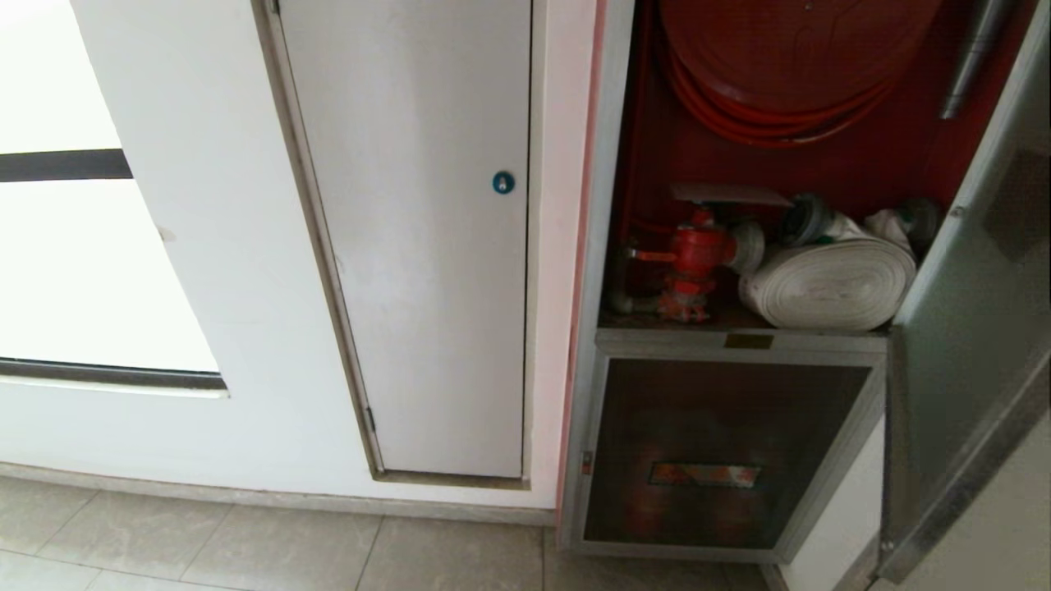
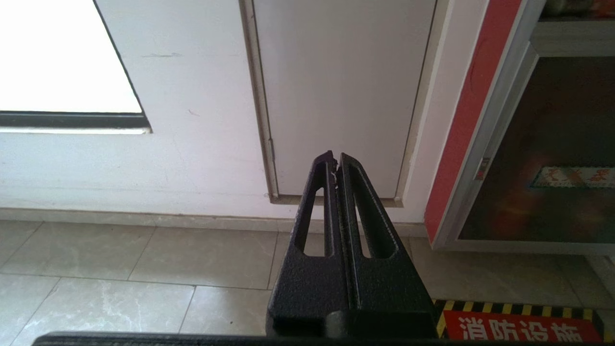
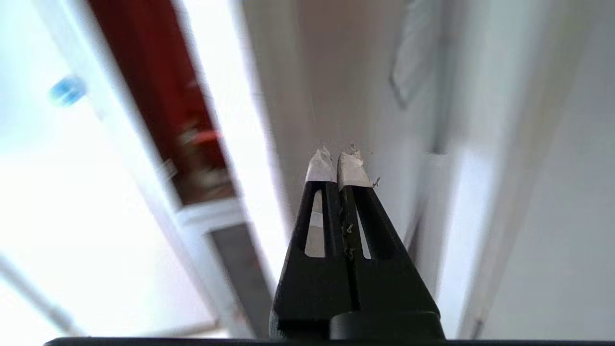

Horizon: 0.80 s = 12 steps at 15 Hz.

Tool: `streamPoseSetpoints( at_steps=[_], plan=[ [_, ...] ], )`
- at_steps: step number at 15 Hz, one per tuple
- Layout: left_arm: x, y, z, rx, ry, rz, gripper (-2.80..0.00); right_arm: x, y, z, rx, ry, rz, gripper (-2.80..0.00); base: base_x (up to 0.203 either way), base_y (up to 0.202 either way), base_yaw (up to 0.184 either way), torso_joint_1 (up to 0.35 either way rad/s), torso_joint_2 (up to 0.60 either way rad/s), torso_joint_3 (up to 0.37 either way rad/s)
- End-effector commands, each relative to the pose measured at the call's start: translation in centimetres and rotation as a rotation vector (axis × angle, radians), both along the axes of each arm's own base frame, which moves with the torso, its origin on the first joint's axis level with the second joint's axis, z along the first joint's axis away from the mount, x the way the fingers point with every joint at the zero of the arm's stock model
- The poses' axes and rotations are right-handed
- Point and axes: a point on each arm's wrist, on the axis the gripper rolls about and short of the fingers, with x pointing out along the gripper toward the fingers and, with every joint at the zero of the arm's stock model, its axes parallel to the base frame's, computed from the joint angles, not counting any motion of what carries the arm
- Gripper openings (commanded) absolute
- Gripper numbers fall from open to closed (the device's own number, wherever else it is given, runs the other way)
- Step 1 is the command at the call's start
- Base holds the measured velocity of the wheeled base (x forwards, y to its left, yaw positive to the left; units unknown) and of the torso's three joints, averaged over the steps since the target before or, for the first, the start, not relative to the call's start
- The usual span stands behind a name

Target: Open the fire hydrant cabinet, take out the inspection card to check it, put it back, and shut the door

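Pressed together and empty, the left gripper [image 2: 335, 161] is held low before the white door [image 1: 410, 238] with its round blue lock [image 1: 503, 182], left of the fire hydrant cabinet [image 1: 743, 164]. Inside the cabinet, the inspection card [image 1: 727, 194] is seen lying flat just above the red valve [image 1: 698, 250], beside the rolled white hose [image 1: 829, 283]. Right of the cabinet, the door [image 1: 977, 328] is swung open. Beside that door, the right gripper [image 3: 338, 161] is likewise pinched closed on nothing.
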Motion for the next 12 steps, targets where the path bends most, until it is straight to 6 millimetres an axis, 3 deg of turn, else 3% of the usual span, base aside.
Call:
streamPoseSetpoints(
  at_steps=[1,6,12],
  plan=[
    [0.0,0.0,0.0,0.001,0.001,0.0,-2.8,2.3,-0.1,0.0,0.001,0.05,0.073,-2.8,0.0,0.0,0.0,0.0,0.0,0.0],
    [0.0,0.0,0.0,0.001,0.0,0.0,-2.8,9.1,1.2,0.7,0.001,0.141,0.387,-2.8,0.0,0.0,0.0,0.0,0.0,0.0],
    [0.0,0.0,0.0,0.0,0.001,0.0,-2.8,17.7,3.9,0.4,0.008,0.212,0.529,-2.8,0.0,0.0,0.0,0.0,0.0,0.0]
  ],
)
